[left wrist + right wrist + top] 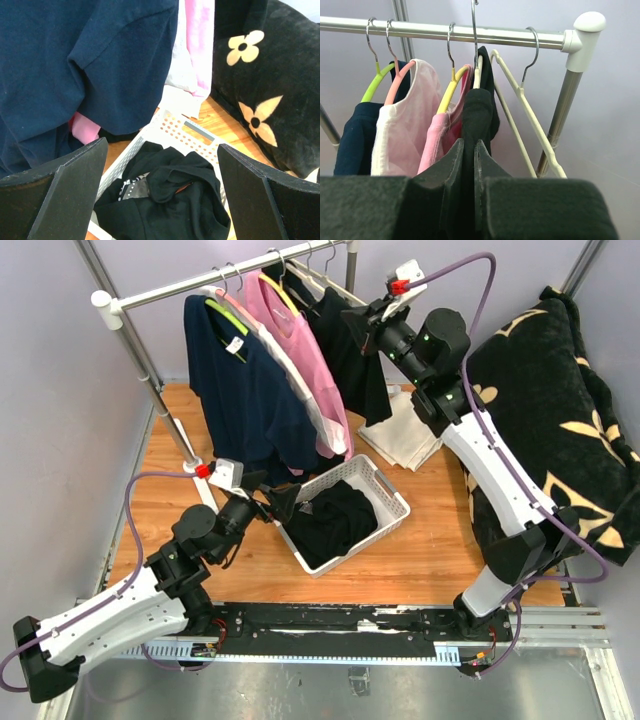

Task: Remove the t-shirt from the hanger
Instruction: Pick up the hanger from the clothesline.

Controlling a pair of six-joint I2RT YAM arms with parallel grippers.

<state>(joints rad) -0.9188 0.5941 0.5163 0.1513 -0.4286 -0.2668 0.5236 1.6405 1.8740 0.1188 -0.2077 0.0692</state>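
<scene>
While right pincer (469, 148) pinches black t-shirt (478, 110) hung on rail (470, 33), left pincer (161, 146), spread wide, faces basket (171, 128).

top external: high behind the near edge of the table (420, 550), looking down over all of it | left wrist: low, close, facing basket (175, 127) | right wrist: close below rail (470, 32), facing black t-shirt (477, 115) | shared: hanging garments (290, 340)

Robot lab test cell — plain grey walls (60, 420), clothes rail (200, 280), arms bolted to bench.
</scene>
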